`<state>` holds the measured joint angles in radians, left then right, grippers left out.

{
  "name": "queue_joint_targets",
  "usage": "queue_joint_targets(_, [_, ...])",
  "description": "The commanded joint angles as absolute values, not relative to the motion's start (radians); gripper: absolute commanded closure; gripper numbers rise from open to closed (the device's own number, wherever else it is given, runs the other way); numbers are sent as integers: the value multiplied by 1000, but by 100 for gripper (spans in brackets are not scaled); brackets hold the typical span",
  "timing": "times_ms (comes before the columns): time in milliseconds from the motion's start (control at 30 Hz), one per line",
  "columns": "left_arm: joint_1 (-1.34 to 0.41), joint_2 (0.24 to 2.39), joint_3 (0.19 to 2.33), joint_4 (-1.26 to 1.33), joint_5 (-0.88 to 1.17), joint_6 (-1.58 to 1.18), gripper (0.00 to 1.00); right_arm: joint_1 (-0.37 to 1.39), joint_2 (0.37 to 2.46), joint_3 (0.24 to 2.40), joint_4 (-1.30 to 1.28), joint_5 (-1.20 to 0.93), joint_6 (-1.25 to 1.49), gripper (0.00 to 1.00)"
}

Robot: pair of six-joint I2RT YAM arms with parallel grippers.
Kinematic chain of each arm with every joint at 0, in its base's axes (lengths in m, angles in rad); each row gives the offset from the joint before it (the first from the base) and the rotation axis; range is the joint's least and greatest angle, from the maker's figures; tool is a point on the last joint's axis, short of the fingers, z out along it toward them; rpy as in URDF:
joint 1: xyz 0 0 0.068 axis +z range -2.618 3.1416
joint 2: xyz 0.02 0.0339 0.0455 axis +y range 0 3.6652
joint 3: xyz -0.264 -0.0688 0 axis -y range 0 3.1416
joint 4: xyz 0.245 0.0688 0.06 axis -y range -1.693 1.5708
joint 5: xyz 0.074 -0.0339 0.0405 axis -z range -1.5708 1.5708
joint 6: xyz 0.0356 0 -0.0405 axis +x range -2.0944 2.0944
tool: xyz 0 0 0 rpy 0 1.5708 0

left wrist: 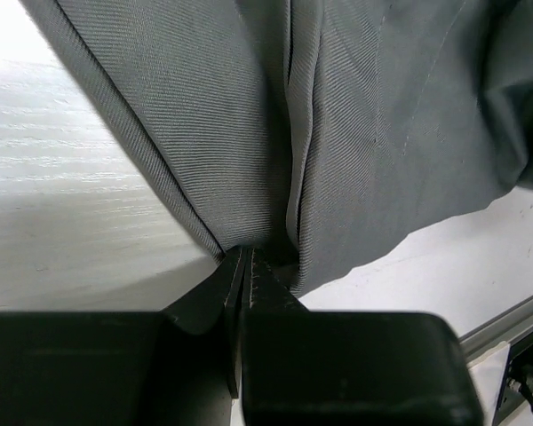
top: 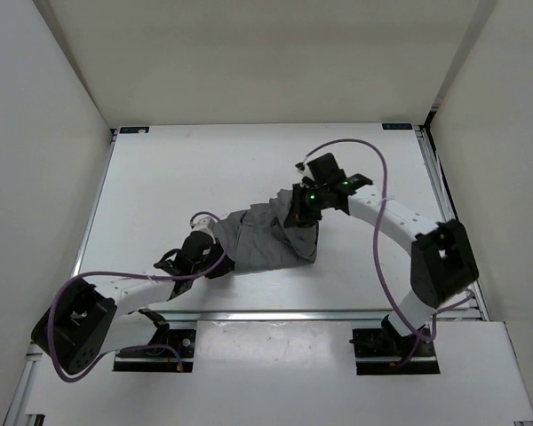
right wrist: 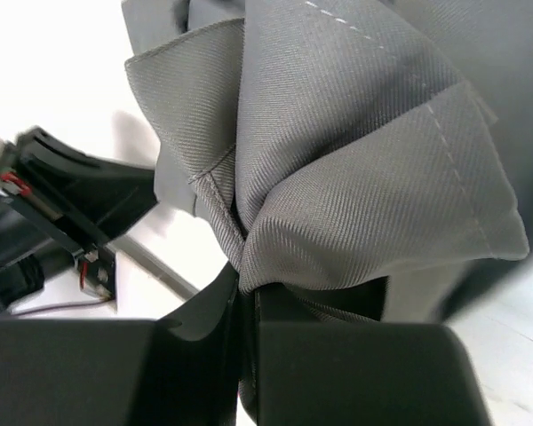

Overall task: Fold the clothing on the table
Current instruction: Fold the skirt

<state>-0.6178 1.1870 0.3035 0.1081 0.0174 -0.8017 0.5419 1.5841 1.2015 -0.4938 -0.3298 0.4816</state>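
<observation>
L jaws: nipped shut on grey pleated skirt [left wrist: 355, 133] edge. R jaws: clamped tight on bunched fold. Skirt crumpled at worktop [top: 204, 169] centre.

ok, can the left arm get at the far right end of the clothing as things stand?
Probably not: the left tool is shut on the near-left end of the clothing, and the right tool grips the far end.
</observation>
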Motion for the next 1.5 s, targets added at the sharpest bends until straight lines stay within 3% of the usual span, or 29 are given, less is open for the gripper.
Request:
queue_joint_targets(0, [-600,1147,304,97,11,-795,90,607,1670,1271,-463,-394,532,100])
queue_joint_targets(200, [-594,1097,296,66,6,-787,91,551,1654,1278,-529,-304,492,100])
queue_joint_targets(333, [-571,1048,330,0,3,-733,91,381,1516,1119,-534,-261,465,100])
queue_joint_targets(533, [-548,1078,562,-91,124,-631,89,158,1443,974,-540,-253,397,99])
queue_joint_targets(633, [-578,1195,661,-26,312,-615,89,127,1450,937,-528,-236,388,100])
queue_joint_targets(833, [-670,1507,839,162,482,-672,92,126,1477,894,-486,-238,393,100])
queue_joint_targets(1033, [-687,1713,943,252,443,-733,97,109,1490,873,-473,-247,377,100])
queue_joint_targets(1467, [-744,1917,1035,396,263,-862,100,95,1483,815,-460,-276,360,100])
